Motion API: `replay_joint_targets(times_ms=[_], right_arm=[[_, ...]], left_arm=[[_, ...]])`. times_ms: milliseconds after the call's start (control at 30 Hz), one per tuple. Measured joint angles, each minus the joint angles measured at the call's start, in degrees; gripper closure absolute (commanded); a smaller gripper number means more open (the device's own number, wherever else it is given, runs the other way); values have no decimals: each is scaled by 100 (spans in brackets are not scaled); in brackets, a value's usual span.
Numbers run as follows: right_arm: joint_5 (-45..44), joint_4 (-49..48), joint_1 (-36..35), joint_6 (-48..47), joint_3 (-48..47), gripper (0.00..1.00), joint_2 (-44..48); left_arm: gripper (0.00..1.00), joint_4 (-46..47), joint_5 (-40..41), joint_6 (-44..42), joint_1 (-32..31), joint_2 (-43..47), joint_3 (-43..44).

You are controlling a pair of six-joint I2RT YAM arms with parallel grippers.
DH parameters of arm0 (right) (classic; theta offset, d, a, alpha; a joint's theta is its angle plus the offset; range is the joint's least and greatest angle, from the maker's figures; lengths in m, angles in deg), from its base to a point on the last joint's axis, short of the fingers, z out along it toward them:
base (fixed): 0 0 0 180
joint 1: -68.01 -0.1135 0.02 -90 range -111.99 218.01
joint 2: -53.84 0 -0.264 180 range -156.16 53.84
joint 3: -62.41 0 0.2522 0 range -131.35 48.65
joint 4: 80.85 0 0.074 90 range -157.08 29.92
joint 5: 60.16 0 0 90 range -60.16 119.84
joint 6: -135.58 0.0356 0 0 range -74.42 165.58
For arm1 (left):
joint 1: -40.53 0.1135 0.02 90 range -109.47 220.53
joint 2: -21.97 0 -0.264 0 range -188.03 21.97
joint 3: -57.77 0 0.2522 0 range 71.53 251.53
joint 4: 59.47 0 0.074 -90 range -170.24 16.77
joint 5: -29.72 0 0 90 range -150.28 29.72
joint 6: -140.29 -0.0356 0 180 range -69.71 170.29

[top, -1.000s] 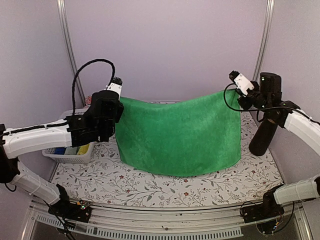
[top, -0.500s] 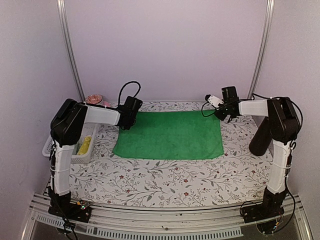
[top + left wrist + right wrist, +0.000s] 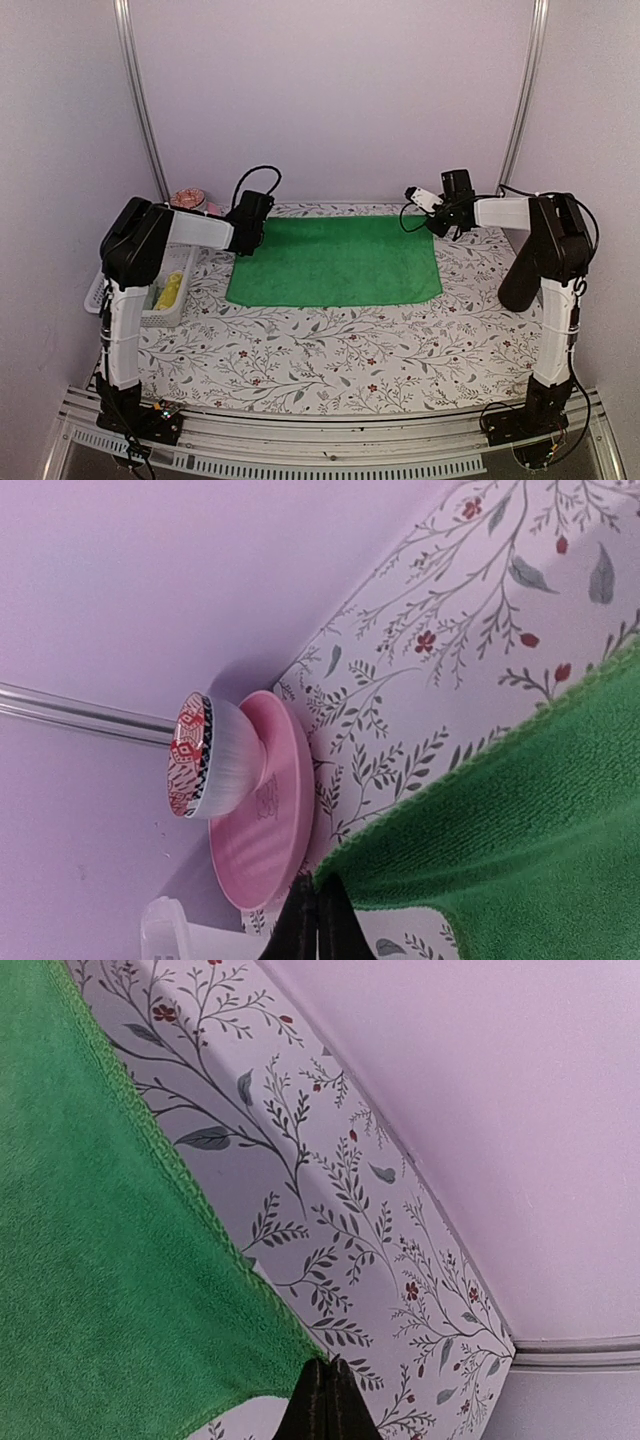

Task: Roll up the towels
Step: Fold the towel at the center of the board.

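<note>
The plain green towel (image 3: 335,260) lies with its near part on the flowered table, its far edge held up. My left gripper (image 3: 247,233) is shut on its far left corner; in the left wrist view the closed fingertips (image 3: 318,898) pinch the green towel's corner (image 3: 500,820). My right gripper (image 3: 437,222) is shut on the far right corner; in the right wrist view the closed fingertips (image 3: 325,1372) hold the green towel's (image 3: 100,1290) edge. The yellow-lime towel (image 3: 168,290) lies in the white mesh basket (image 3: 135,316) at the left.
A pink bowl (image 3: 188,199) with a patterned small bowl sits at the back left, close to the left gripper, and shows in the left wrist view (image 3: 262,800). A black cylinder (image 3: 522,270) stands at the right. The back wall is just behind both grippers.
A second ago both grippers held the green towel hanging in the air near the camera. Now its near part lies on the table, drawn slightly toward the back wall, both grippers still holding its far corners up.
</note>
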Motion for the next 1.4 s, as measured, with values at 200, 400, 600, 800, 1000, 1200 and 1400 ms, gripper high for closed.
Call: replay_joint_targets(times_ms=[200, 400, 600, 800, 1000, 1200, 1400], right_arm=[[365, 90, 7, -181, 957, 98, 890], [684, 87, 7, -299, 1963, 98, 1880], [1016, 306, 11, -479, 2688, 98, 2531], [1281, 553, 9, -647, 3176, 98, 2916], [1298, 730, -66, -798, 3475, 98, 2931], [1314, 863, -107, -927, 3600, 98, 2931], [1329, 953, -160, -1054, 3724, 98, 2931]], left_arm=[[100, 17, -197, -225, -35, 278, -695], [100, -107, -289, -144, -173, 1062, -1414], [100, -560, -404, 238, -474, 1821, -1880], [100, -1307, -529, 763, -734, 1976, -2011], [100, -2090, -509, 1185, -872, 1976, -2020], [100, -2629, -472, 1510, -942, 1976, -2020], [100, -2918, -476, 1711, -1034, 1976, -2020]])
